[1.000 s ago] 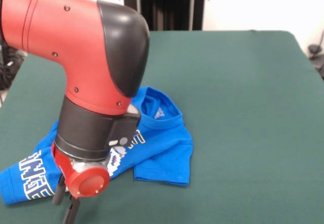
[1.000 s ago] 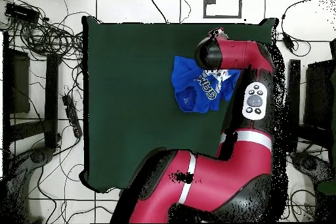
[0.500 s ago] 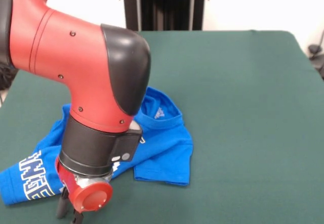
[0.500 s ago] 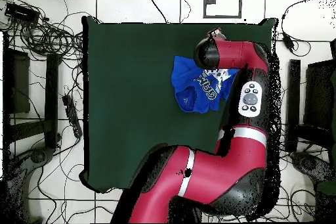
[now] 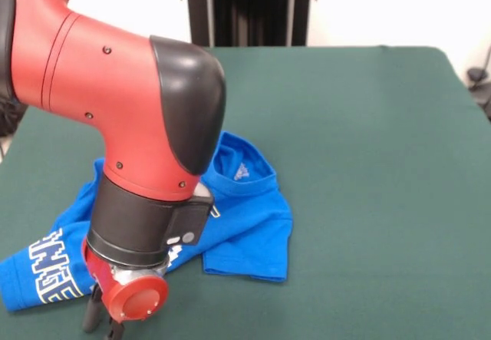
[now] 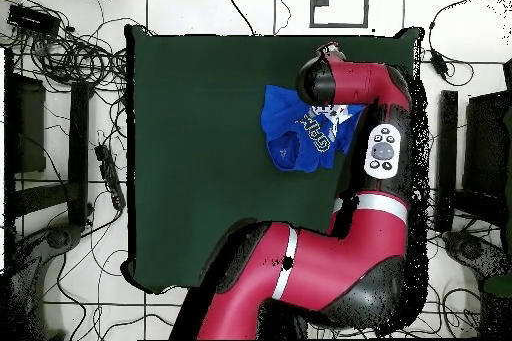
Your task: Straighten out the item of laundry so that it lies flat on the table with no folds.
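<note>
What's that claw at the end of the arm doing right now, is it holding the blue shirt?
Gripper: open, not holding the shirt; only dark tips show at the picture's bottom edge, beside the T-shirt.

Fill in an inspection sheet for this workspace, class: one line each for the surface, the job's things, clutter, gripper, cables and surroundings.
Surface: dark green table, cloth-topped.
Job's things: blue T-shirt lies crumpled near the table's near left corner in the front view, with folds; one sleeve is doubled over and the white lettering is partly hidden by the arm.
Clutter: nothing seen on the table besides the shirt.
Gripper: gripper low at the shirt's front edge; open.
Cables: many loose cables on the floor around the table.
Surroundings: tiled floor; dark stand behind the table.
</note>
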You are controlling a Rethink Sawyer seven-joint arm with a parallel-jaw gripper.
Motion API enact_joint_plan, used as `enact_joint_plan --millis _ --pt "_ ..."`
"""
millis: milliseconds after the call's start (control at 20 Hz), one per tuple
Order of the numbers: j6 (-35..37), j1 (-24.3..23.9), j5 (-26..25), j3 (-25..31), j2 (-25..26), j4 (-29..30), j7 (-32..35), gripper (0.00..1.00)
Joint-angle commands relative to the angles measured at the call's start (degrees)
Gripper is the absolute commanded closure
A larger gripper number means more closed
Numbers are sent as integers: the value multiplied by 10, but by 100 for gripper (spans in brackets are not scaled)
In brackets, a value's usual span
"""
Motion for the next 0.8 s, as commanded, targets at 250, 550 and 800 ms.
enact_joint_plan --millis 250,550,800 --pt "23 -3 6 29 -21 144 -47 0" --pt "42 4 -3 6 -48 171 -40 0" --pt "42 0 -7 2 -66 201 -46 0"
